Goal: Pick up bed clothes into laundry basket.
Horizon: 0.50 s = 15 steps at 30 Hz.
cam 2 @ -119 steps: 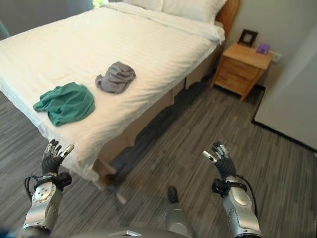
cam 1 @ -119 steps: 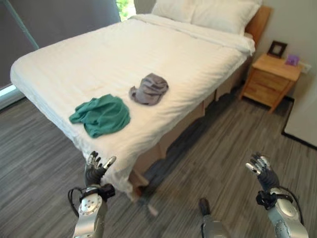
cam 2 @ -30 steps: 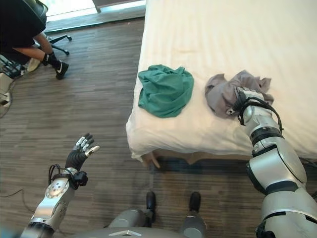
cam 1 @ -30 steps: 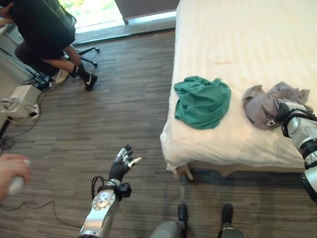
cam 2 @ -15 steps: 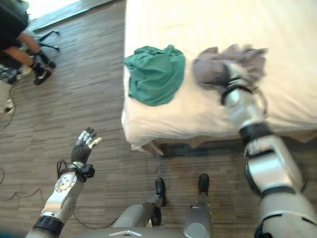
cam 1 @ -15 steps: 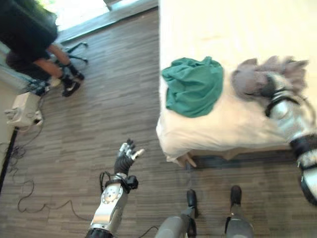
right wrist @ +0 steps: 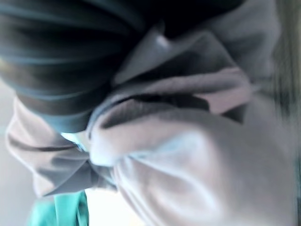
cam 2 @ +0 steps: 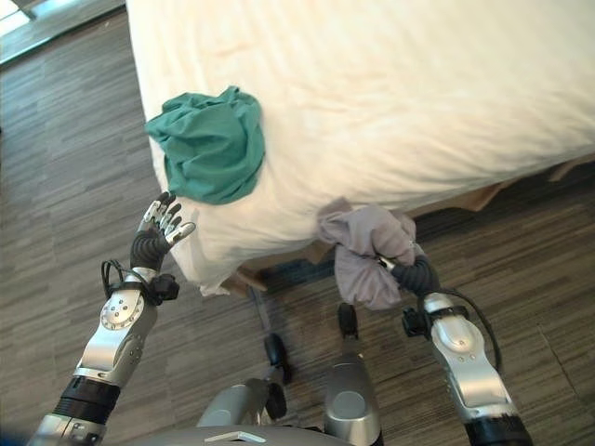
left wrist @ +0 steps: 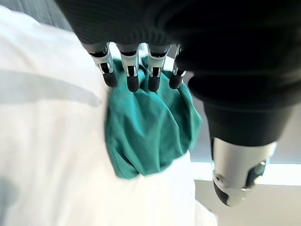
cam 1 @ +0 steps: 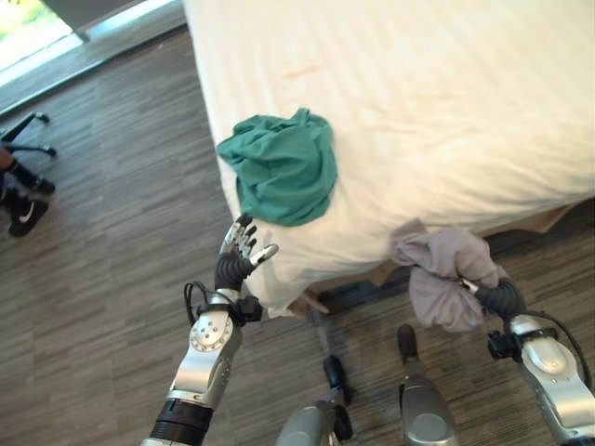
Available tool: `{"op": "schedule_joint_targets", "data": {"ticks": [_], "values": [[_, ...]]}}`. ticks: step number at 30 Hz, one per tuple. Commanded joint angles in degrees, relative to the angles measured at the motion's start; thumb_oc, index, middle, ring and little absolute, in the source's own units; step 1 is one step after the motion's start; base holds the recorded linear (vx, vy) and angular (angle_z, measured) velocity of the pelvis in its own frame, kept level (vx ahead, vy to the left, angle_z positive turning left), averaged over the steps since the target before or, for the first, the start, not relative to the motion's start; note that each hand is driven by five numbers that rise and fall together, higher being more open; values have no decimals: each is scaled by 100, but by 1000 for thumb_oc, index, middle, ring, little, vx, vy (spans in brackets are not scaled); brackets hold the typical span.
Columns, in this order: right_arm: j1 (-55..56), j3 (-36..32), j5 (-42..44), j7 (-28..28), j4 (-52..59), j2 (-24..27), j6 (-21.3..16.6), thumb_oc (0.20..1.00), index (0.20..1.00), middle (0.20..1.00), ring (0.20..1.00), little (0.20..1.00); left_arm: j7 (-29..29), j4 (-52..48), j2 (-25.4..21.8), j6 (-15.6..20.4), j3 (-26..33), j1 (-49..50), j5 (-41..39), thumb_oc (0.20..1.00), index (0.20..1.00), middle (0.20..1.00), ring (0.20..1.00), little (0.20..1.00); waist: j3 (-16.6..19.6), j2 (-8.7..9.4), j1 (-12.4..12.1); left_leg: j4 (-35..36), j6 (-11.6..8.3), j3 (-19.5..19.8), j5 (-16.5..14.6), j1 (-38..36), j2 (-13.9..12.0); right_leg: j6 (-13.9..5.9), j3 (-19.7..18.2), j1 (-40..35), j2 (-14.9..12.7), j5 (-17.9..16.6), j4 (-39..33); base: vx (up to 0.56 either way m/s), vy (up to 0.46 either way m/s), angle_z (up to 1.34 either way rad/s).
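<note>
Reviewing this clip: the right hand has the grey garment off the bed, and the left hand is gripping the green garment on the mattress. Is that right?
Not quite. The left hand grips nothing: the left wrist view shows its fingers straight and short of the green garment, which lies untouched near the corner of the bed. The rest holds: the right hand has the grey garment off the bed.

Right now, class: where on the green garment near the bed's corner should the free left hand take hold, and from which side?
Probably the bunched fold at the near edge of the green garment, approached from the corner of the bed, where the left hand hovers open. The cloth lies crumpled, so raised folds offer the fingers something to pinch. The right hand is shut on the grey garment.
</note>
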State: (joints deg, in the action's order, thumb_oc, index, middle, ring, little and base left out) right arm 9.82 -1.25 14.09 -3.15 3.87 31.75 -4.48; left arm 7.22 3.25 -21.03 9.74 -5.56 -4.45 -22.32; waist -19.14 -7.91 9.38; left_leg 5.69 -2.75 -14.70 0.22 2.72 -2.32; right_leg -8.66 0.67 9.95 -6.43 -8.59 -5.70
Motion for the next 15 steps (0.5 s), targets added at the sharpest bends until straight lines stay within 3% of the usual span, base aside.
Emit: {"op": "schedule_joint_targets", "data": {"ticks": [1, 4, 7, 15], "values": [[86, 137, 544, -366, 581, -118, -559, 200, 200, 200, 200, 200, 19, -72, -388, 356, 248, -232, 484, 1000, 1000, 1000, 1000, 1000, 615, 280, 104, -69, -127, -8, 244, -88, 65, 112, -198, -478, 6, 678, 395, 67, 4, -22], [550, 360, 1324, -910, 853, -232, -437, 200, 200, 200, 200, 200, 335, 154, -616, 233, 252, -966, 886, 1000, 1000, 1000, 1000, 1000, 750, 330, 306, -69, -156, -136, 212, -203, 36, 106, -294, -524, 54, 660, 390, 40, -4, -18], [810, 579, 1365, -1199, 948, -141, -267, 200, 200, 200, 200, 200, 628, 657, -835, 89, 123, -1829, 1212, 1000, 1000, 1000, 1000, 1000, 796, 357, 423, -69, -178, -198, 201, -260, 24, 92, -336, -545, 77, 647, 389, 31, -14, -14], [1112, 792, 1287, -1288, 866, -42, -67, 200, 200, 200, 200, 200, 1452, 1812, -1313, -279, -103, -3611, 1725, 1000, 1000, 1000, 1000, 1000, 741, 314, 561, -69, -219, -282, 220, -271, 13, 38, -369, -524, 84, 609, 378, 7, -10, -9]]}}
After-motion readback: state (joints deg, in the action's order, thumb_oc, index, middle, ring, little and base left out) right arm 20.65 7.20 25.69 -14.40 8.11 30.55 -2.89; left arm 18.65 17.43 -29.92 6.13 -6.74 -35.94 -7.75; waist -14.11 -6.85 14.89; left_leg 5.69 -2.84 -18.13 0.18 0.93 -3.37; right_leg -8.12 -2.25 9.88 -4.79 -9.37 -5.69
